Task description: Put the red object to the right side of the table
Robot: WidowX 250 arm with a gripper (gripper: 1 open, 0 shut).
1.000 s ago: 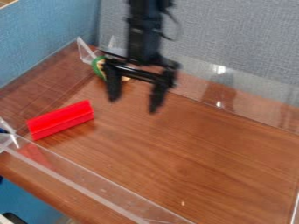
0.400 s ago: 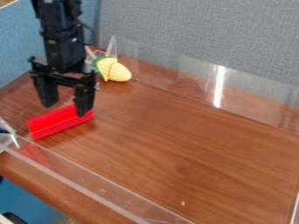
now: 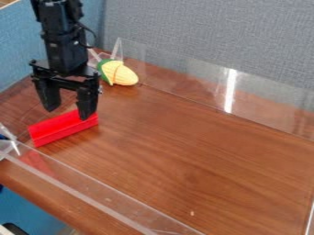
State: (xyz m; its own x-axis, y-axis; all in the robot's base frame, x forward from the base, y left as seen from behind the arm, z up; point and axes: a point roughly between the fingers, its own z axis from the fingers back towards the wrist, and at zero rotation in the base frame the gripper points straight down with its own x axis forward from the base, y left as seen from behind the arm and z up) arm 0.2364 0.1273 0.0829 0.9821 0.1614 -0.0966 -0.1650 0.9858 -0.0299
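my gripper (image 3: 68, 106) has swung across from mid-table and dropped, jaws spread wide and empty, pointing down right above the red block (image 3: 62, 127), which lies on the table (image 3: 196, 156) just under my fingertips, ready for grasping.

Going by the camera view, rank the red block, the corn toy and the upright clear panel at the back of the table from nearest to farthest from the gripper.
1. The red block, right below the open gripper, by the table's left edge.
2. The corn toy, behind the gripper, near the back-left corner.
3. The upright clear panel, far off to the right at the back.
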